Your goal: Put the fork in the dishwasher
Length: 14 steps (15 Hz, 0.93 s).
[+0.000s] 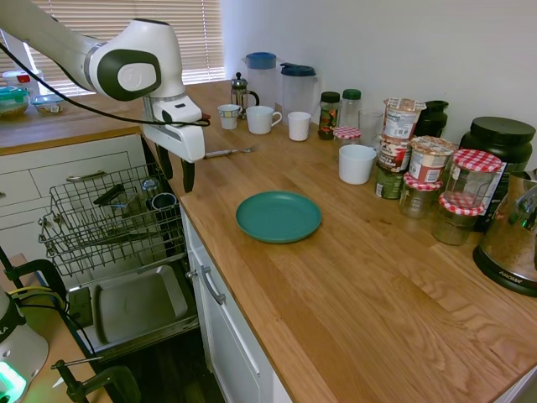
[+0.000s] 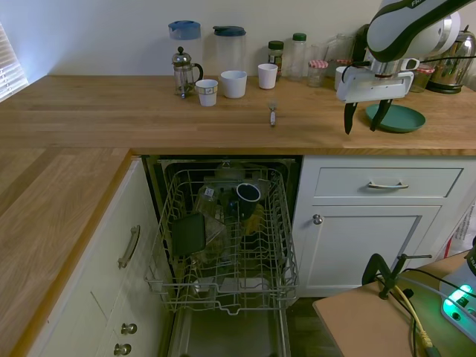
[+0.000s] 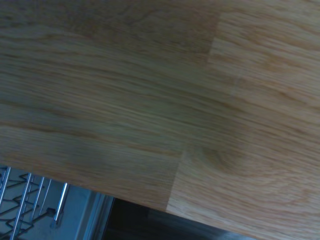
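The slim silver fork [image 1: 226, 152] [image 2: 272, 113] lies flat on the wooden countertop, in front of the mugs. The dishwasher stands open below the counter, its grey wire rack [image 1: 109, 218] [image 2: 223, 238] pulled out over the lowered door panel [image 1: 138, 302]. Dark utensils and cups sit in the rack. My gripper [image 1: 178, 172] [image 2: 363, 119] hangs open and empty high above the counter, between the fork and a green plate [image 1: 278, 216] [image 2: 398, 117]. The wrist view shows only blurred wood [image 3: 160, 100] and a corner of rack wires [image 3: 30, 205].
Mugs [image 1: 262, 119], a French press [image 2: 184, 72], two jugs [image 2: 227, 50] and several jars [image 1: 419, 168] line the back of the counter. A kettle [image 1: 513, 243] stands at the far end. White drawers with bar handles [image 2: 387, 184] flank the dishwasher.
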Each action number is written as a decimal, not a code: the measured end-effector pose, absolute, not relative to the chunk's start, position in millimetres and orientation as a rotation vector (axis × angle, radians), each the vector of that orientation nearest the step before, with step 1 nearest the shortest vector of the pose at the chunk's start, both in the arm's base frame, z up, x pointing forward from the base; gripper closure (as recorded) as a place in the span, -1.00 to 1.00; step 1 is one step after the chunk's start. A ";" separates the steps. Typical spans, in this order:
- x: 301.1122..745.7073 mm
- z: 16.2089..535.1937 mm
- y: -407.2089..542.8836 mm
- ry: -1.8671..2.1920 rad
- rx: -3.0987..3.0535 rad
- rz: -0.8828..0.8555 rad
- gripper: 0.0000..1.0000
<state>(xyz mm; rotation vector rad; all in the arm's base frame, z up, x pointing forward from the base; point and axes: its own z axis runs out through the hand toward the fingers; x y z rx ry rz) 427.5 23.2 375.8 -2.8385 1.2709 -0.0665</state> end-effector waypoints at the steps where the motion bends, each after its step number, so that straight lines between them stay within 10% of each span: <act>1: 427.6 375.5 23.2 1.270 -2.841 -0.067 -1.00; 14: 521.8 414.1 128.7 1.462 -2.685 -0.156 -1.00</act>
